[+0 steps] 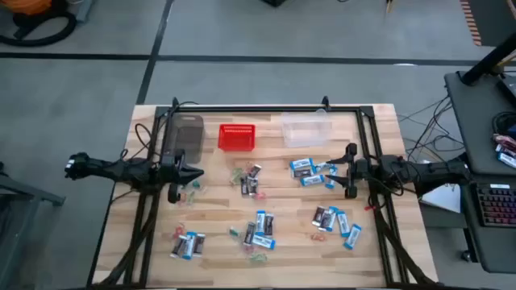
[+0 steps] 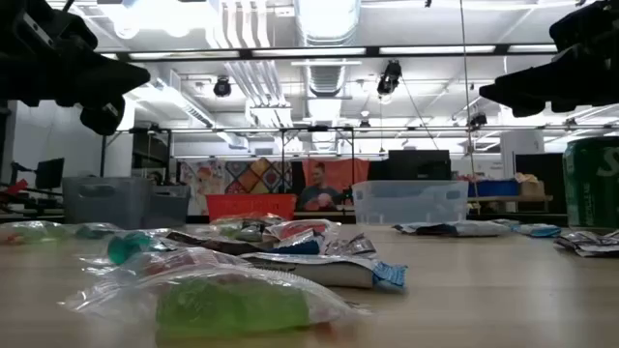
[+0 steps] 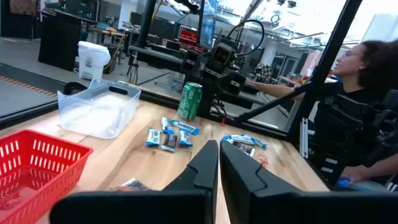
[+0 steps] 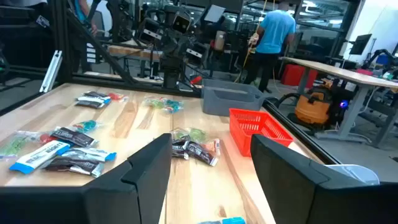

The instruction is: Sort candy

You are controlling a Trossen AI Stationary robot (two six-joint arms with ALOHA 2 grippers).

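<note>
The candy lies scattered over the wooden table in small heaps: blue-and-white packets [image 1: 310, 169], dark bars with twist-wrapped pieces [image 1: 250, 181], and further heaps [image 1: 334, 219], [image 1: 258, 229], [image 1: 187, 244]. My left gripper [image 1: 193, 173] hangs above the table's left part, pointing right, shut and holding nothing [image 3: 219, 168]. My right gripper [image 1: 339, 169] hangs above the right part, pointing left, beside the blue-and-white packets. Its fingers stand open with nothing between them [image 4: 211, 168]. In the low view both grippers show well above the candy [image 2: 290, 256].
Along the far edge stand a dark grey bin [image 1: 184, 133], a red mesh basket [image 1: 237, 137] and a clear plastic bin [image 1: 306, 129]. A green can [image 3: 189, 99] stands at the table's right side. A dark frame [image 1: 266, 109] borders the table. A person [image 3: 354, 106] sits beyond the right edge.
</note>
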